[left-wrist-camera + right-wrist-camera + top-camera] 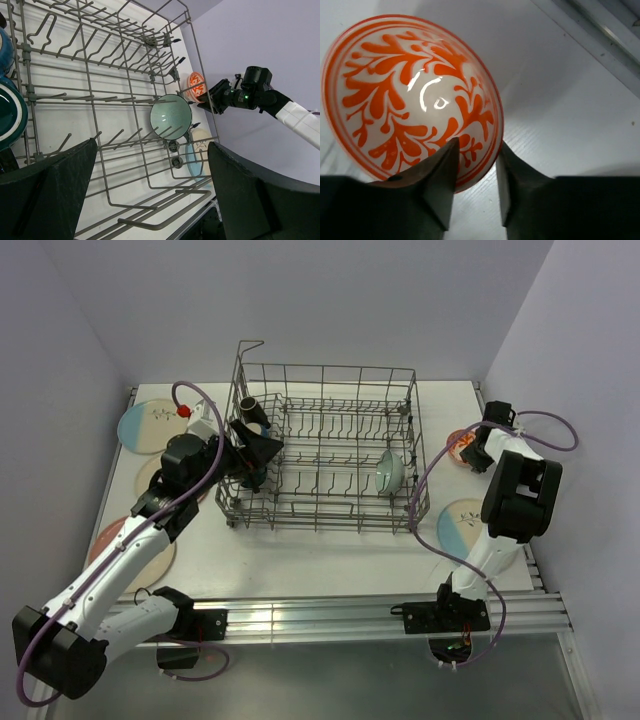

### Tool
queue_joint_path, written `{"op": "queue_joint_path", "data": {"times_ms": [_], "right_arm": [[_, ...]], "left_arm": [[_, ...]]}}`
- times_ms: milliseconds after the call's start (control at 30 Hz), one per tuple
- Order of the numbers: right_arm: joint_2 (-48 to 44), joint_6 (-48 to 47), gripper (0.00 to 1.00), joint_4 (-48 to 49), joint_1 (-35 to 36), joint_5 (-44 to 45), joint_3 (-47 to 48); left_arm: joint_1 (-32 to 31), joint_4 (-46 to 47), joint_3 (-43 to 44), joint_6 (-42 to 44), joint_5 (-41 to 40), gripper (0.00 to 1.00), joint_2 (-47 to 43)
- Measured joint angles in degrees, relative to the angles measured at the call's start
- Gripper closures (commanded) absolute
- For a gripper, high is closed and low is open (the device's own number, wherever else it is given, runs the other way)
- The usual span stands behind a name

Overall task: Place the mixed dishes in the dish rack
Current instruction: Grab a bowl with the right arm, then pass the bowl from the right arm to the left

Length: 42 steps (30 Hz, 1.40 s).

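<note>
- Right claw (pixel 476 150) straddles the rim of the orange bowl (pixel 410 90) on the counter (pixel 330 555), right of the rack (pixel 330 430); whether it pinches cannot be told
- Left claw (pixel 152 147) gapes wide, empty, over the rack's left end
- Green bowl (pixel 171 117) stands on edge inside the rack

White table (pixel 330 550) between pale lilac walls (pixel 350 300), aluminium rail (pixel 320 615) along its near edge.

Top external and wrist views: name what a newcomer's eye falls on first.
The tall grey wire dish rack fills the table middle, a pale green bowl propped on edge near its right end. Right of the rack, the right gripper straddles the rim of an orange-patterned bowl; the open left gripper sits at the rack's left end.
</note>
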Motion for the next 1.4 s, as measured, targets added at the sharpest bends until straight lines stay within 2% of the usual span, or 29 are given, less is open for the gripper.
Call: {"op": "queue_joint_path", "data": {"times_ms": [300,533,767,967,1200,1400], "right_arm": [[0.26,0.98,1.00,3.23,-0.59,-3.54,-0.61],[-5.99,0.04,1.00,4.68,-0.61,-3.82,-6.80],[-19.04,-3.17,1.00,8.57,-0.59,-2.75,-8.20],[-25.49,-10.27,1.00,9.40,0.39,-9.99,-6.47],[-32.92,-23.02,1.00,4.37,8.63,-23.69,-3.56],[-37.48,-29.86,1.00,0.74,20.22,-27.61,3.69]], "left_arm": [[0.00,0.00,0.09,0.15,0.00,0.01,0.57],[0.00,0.61,0.15,0.17,0.96,0.03,2.10],[0.00,2.12,0.70,0.17,2.69,0.03,3.54],[0.00,3.76,1.81,0.31,4.76,0.05,4.76],[-0.74,6.21,4.52,1.11,7.96,0.05,8.39],[-5.11,6.60,11.76,3.43,8.66,0.06,14.93]]}}
